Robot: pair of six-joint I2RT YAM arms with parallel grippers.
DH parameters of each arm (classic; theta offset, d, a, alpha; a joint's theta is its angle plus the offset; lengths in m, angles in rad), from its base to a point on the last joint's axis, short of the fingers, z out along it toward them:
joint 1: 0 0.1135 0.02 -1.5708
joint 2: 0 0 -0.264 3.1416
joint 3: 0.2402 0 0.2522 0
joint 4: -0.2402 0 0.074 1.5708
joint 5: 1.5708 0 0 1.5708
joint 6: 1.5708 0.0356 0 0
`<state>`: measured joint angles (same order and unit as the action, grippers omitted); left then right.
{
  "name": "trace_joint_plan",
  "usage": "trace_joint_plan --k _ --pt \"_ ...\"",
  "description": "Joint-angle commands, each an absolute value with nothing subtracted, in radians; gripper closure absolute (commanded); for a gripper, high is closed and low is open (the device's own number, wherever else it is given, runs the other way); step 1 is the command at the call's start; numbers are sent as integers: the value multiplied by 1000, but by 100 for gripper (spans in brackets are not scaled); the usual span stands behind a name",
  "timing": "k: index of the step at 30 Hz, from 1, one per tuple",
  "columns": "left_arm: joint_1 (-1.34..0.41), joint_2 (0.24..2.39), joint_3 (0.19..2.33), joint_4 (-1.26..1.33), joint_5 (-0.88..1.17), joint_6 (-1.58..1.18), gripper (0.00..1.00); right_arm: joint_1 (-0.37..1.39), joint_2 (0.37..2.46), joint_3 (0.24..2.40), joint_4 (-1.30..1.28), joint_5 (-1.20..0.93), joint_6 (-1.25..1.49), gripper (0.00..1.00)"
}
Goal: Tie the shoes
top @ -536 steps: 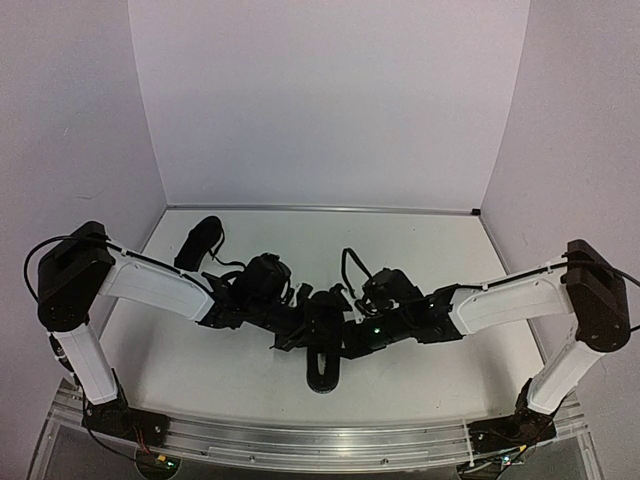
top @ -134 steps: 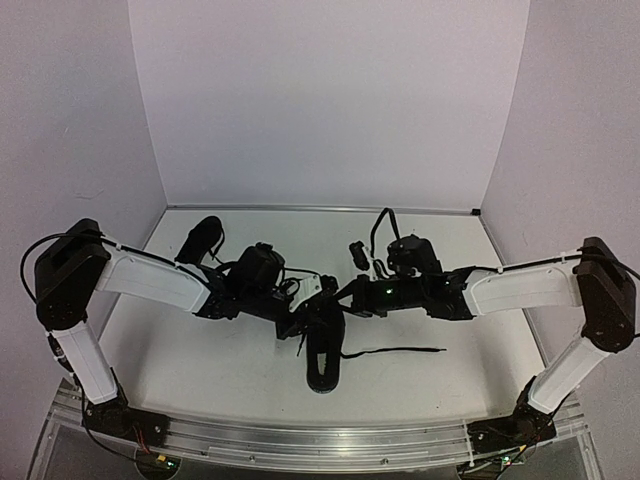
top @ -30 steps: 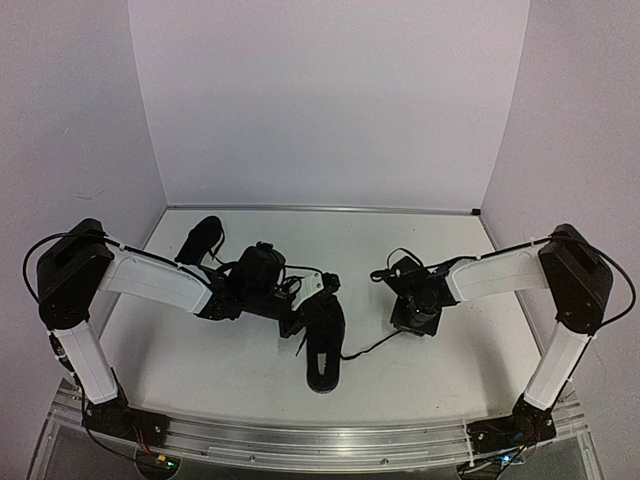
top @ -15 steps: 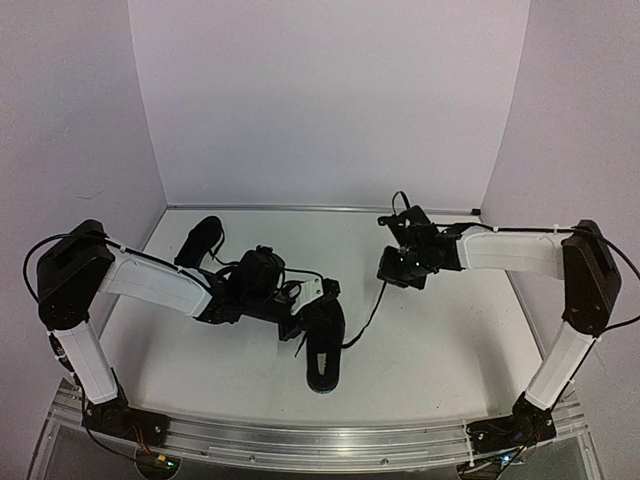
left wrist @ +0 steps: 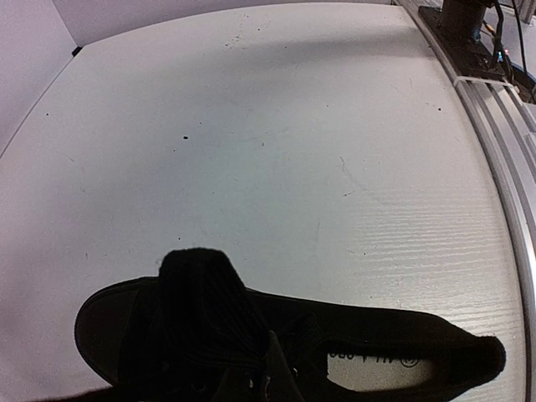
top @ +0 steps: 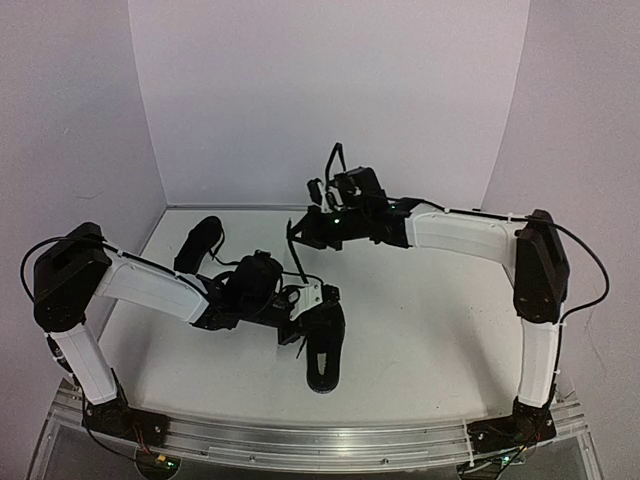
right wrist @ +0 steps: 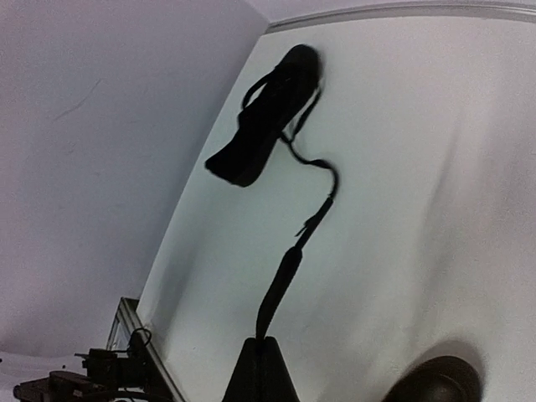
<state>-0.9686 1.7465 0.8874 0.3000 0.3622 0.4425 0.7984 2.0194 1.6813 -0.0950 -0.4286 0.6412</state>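
Observation:
One black shoe (top: pixel 323 345) lies at the table's middle front and fills the bottom of the left wrist view (left wrist: pixel 402 335). My left gripper (top: pixel 303 305) rests on its lacing; a black finger (left wrist: pixel 201 293) covers it, black on black, so the jaws cannot be read. My right gripper (top: pixel 305 226) is raised at the back centre, shut on a thin black lace (top: pixel 294 255) that hangs down toward the shoe. In the right wrist view the lace (right wrist: pixel 280 289) rises from the closed fingertips (right wrist: pixel 261 356). The second shoe (top: pixel 199 241) lies at the back left (right wrist: pixel 266 117).
White walls close in the table on the left, back and right. A metal rail (top: pixel 320 440) with both arm bases runs along the near edge. The second shoe's own loose lace (right wrist: pixel 322 172) trails on the table beside it.
My right gripper has carried the lace from low on the right, up and across to the back centre, behind the shoe. The left gripper has stayed on the shoe.

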Motion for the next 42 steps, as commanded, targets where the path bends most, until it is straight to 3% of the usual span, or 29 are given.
trace_joint_plan --k 1,3,7,8,10,14,23,31,42 --pt "-980 1701 878 343 348 464 100 826 2087 1775 -63 -593 648 94" --pt "-980 1703 876 342 345 467 100 826 2078 1749 -63 -622 643 80" --pt "-981 1706 874 343 345 465 100 802 1962 1607 -62 -586 628 38" --pt "-982 1707 874 345 346 463 100 791 1933 1567 -62 -583 629 31" --pt "-982 1710 875 348 344 461 100 761 1866 1486 -62 -576 629 27" --pt "-982 1721 885 345 331 457 100 736 1743 1312 -62 -585 626 27" --pt "-982 1746 904 360 325 439 100 744 1589 981 123 -631 773 37" --pt "-982 1750 913 350 326 438 100 799 1630 963 142 -623 788 40" --pt "-982 1758 924 341 325 436 100 830 1705 974 146 -607 806 64"
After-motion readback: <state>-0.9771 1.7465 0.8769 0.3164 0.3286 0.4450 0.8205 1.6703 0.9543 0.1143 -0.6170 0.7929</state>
